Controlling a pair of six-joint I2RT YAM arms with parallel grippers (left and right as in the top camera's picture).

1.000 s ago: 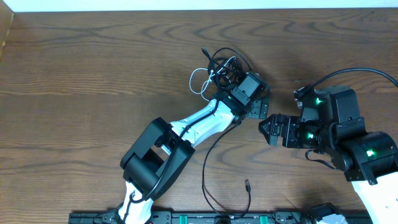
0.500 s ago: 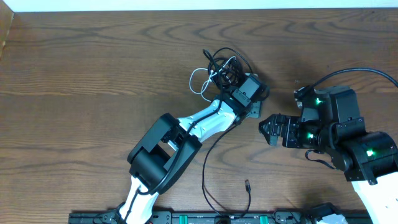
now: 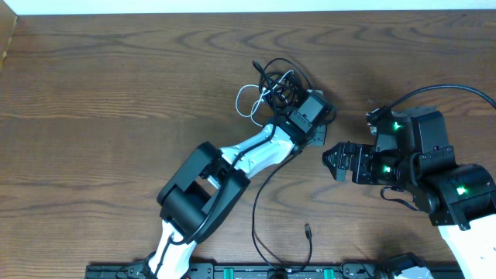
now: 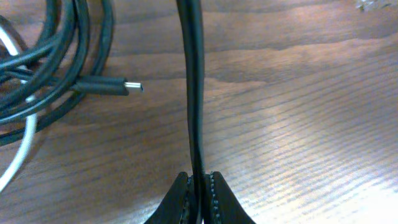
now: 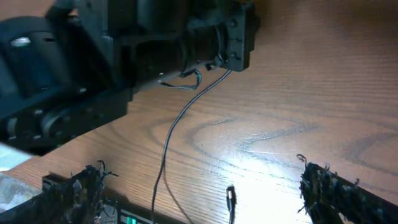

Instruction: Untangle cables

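- Table point(image 3: 93, 93): wooden surface carrying all the cables; both arms reach in from its near edge.
- White cable point(image 3: 239, 101): a short pale loop on the left flank of the knot, threaded into the black strands.
- Trailing strand point(image 3: 258, 194): a long black cable running from under the left arm toward the near edge, where it curls round to a free plug point(image 3: 308, 230) lying flat on the wood.
- Tangle of black cables point(image 3: 279, 81): several loops heaped together near the far edge, about midway between the left and right edges. The left wrist view shows one plug end point(image 4: 109, 86) resting just beside the coils.
- Left gripper point(image 4: 201, 186): at the near-right flank of the tangle, fingers pinched fully together on a single black cable point(image 4: 196, 93), which runs straight ahead from the pads. It appears to be the same cable as the trailing strand, though the arm hides the join.
- Right gripper point(image 3: 333, 161): just right of the left gripper, fingers spread wide with nothing between them, apart from every cable.
- Step in hand, as judged: drawing the pinched cable out of the knot. The pull is best made slowly and away from the heap, toward the bare wood on the right, keeping low so the loops slide rather than lift. If the whole knot drags along, the idle right gripper could pin the heap.
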